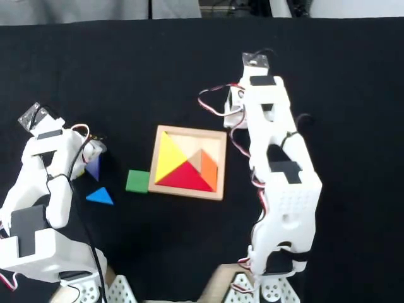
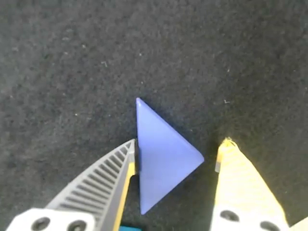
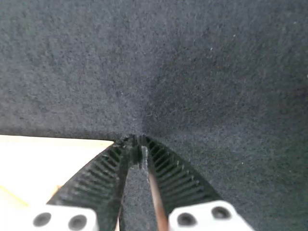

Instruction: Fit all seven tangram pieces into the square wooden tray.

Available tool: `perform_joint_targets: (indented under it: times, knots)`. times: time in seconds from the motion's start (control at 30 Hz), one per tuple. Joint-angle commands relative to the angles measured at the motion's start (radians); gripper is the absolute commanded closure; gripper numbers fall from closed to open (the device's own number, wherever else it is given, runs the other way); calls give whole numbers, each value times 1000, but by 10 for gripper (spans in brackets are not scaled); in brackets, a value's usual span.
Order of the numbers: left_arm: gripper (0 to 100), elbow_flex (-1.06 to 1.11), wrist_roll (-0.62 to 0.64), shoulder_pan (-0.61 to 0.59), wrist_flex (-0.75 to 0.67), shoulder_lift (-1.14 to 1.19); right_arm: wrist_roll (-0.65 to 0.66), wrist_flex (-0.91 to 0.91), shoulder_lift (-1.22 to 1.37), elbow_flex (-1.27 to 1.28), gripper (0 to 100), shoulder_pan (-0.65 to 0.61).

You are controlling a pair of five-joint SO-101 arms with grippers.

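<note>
Now spread wide around the purple triangle (image 2: pixel 161 156): left gripper (image 2: pixel 179 144), low over the black worktop (image 2: pixel 72 57). Grey finger (image 2: pixel 118 166) touching or almost touching the long edge of the piece, yellow finger (image 2: pixel 236 168) just beside the opposite corner, with a small gap. Long edge lying roughly along the fingers, so a squeeze of edge against corner. By my judgement some risk of turning or slipping out; better to close slowly. Not yet clamped.

Just near of this piece, a blue triangle (image 1: pixel 100 196). To the right, a green square (image 1: pixel 137 181), just beside the left rim of the square wooden tray (image 1: pixel 222 165). Inside the tray a yellow triangle (image 1: pixel 165 158), a red triangle (image 1: pixel 186 178) and orange pieces (image 1: pixel 207 165), with bare wood along the far side. Tray therefore to the right of the left gripper, green square in between. Probably a carry to the right, above the green square.

Right gripper (image 3: pixel 139 144) closed tight on nothing, by the far right corner of the tray, well apart from the three loose pieces. Left arm clearly the nearer one to them.
</note>
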Motion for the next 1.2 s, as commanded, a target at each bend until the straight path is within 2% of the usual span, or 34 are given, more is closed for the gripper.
perform_joint_targets:
  times: [0.0, 0.17, 0.43, 0.57, 0.73, 1.1, 1.17]
  knots:
    - [730, -53, 32, 15, -8, 0, 8, -11, -12, -31, 987, 2]
    - [730, -90, 40, 5, 29, 26, 8, -12, -12, -28, 987, 2]
    - [730, -361, 43, 2, 273, 269, 8, -12, -12, -28, 987, 2]
    - [734, -443, 43, 2, 351, 331, 8, -12, -12, -30, 987, 2]
    - [827, -444, 37, 10, 354, 334, 8, -12, -12, -30, 987, 2]
    - [826, -463, 35, 13, 361, 325, 8, -14, -12, -31, 987, 2]
    - [825, -463, 2, 13, 361, 304, 8, -14, -12, -31, 987, 2]
